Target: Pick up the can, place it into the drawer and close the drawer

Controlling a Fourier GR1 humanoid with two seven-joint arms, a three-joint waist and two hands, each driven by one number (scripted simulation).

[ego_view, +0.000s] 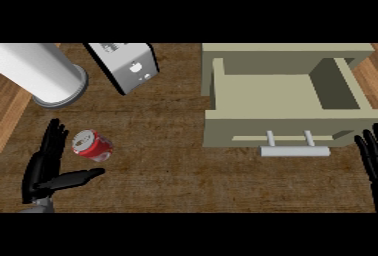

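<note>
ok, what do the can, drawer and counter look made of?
Can: likely metal, glossy red side, silvery top. Drawer: matte beige, painted wood or metal, can't tell; pale metal-looking handle. Counter: dark brown wood look, grain streaks visible.

Evenly and softly lit, without glare. Faint shade inside the open drawer (284, 92) along its right inner wall, and slightly darker on its front face below. Left of the drawer, flat, nearly shadowless.

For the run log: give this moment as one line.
phase: reaching for can | left hand: open beside can, not holding | right hand: open, resting at right edge | drawer: open, no can inside
</note>
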